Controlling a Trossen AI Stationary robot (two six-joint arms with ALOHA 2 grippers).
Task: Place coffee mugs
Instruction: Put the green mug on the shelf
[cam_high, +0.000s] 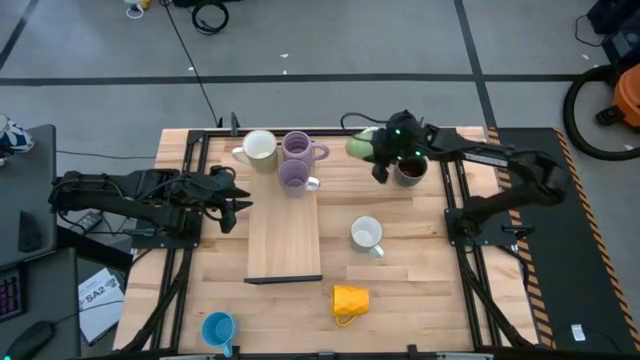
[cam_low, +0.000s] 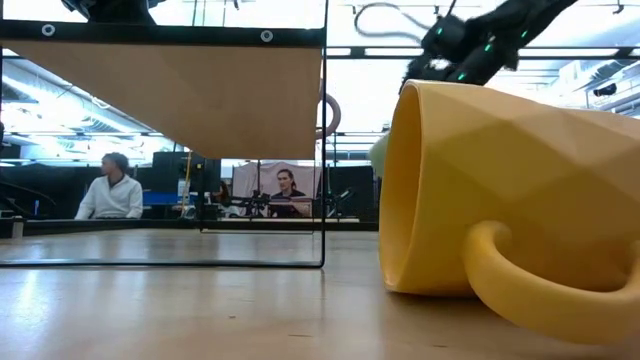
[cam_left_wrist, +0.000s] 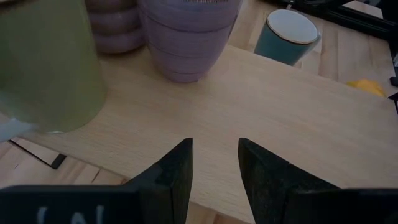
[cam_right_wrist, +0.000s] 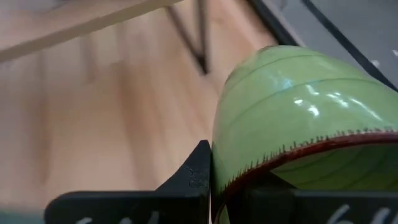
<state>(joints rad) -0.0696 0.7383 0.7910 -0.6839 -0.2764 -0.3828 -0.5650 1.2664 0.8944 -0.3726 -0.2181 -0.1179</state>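
Green mug (cam_high: 362, 146) hung clamped by its rim in the right gripper (cam_high: 383, 158) near the bench's (cam_high: 420, 285) far edge, a little right of its middle, beside the dark mug (cam_high: 410, 171). Next, I judged, came carrying it to the board (cam_high: 285, 235) (purple mugs (cam_high: 295, 160) crowd its far edge). Left gripper (cam_high: 228, 203) waited, jaws apart.

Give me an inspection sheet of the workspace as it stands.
Surface: wooden table carrying a raised board.
Job's things: cream mug and two purple mugs on the board's far end; white mug, yellow mug on its side, blue mug, dark mug on the table.
Clutter: nothing seen.
Grippers: right gripper shut on the green mug; left gripper beside the board, jaws parted, empty.
Cables: black cable on the floor.
Surroundings: two seated people behind.
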